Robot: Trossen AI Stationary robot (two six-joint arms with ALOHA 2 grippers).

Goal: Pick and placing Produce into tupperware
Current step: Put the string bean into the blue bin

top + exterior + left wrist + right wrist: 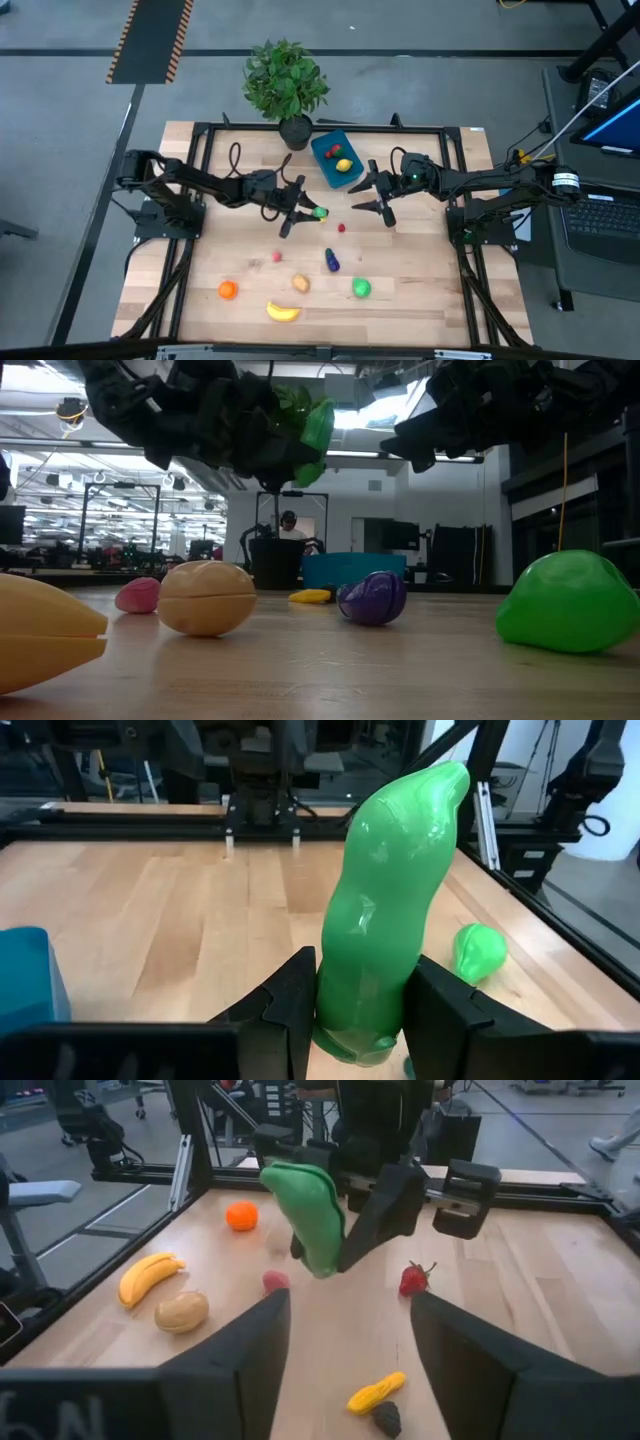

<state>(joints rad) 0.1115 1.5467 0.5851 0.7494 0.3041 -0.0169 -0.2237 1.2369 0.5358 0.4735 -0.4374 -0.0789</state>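
My left gripper [303, 212] is above the table's middle, shut on a green cucumber [320, 212], which also shows in the low view [316, 428]. My right gripper [373, 195] hangs open just to its right and holds nothing [350, 1315]. The blue tupperware [337, 160] stands open behind them, with a lemon [344, 166] and a red berry [333, 153] inside. On the table lie an orange [228, 290], banana [283, 312], potato [301, 283], eggplant [331, 261], green apple [361, 288] and strawberry [415, 1278]. My left gripper pinches the cucumber between its two fingers near one end [362, 1005]. The rest of the cucumber [400, 870] sticks out past the fingertips. The fingers come from the table's left, slanting down. The cucumber is lifted clear of the table.
A potted plant [286, 85] stands at the far edge beside the tupperware. A pink fruit [277, 256] lies left of the eggplant, and a small yellow piece [375, 1392] lies under my left gripper. Black frame rails [320, 126] border the table. Bare wood lies between the produce.
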